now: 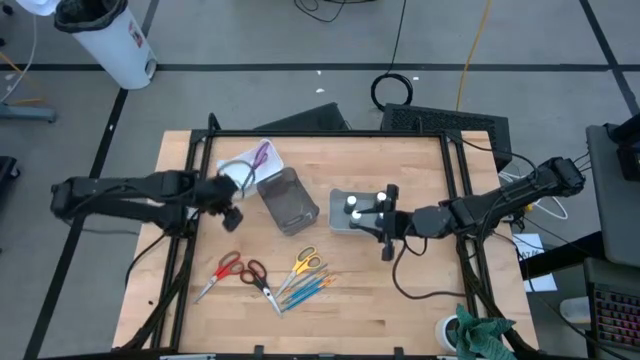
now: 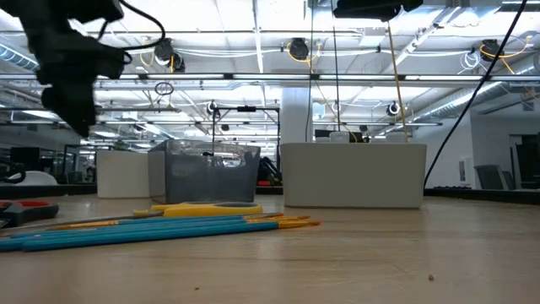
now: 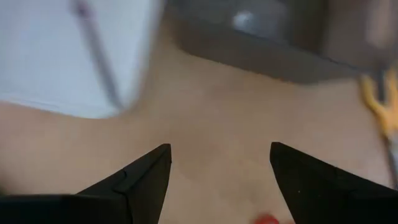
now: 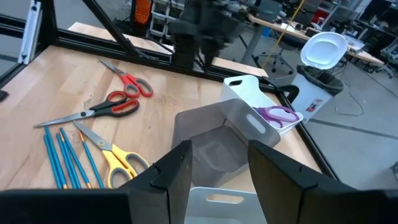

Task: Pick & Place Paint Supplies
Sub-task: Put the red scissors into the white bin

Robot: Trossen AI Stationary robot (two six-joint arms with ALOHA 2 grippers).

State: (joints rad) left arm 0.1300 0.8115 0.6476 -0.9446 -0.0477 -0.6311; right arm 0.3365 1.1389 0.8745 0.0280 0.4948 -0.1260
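Two grippers are working mid-worktop for you: left gripper [image 1: 231,213], fingers apart, is hovering beside the white bin [image 1: 243,166] holding purple scissors [image 1: 261,155]; right gripper [image 1: 385,222], fingers parted, is hanging over the white tray [image 1: 339,213] of bottles [image 1: 352,201]. Red scissors [image 1: 224,270], yellow scissors [image 1: 301,265] and brushes [image 1: 305,291] are lying near the front edge, the grey bin [image 1: 288,201] standing between the arms.

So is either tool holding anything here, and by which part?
Nothing is held: the left tool and the right tool are both open and empty.
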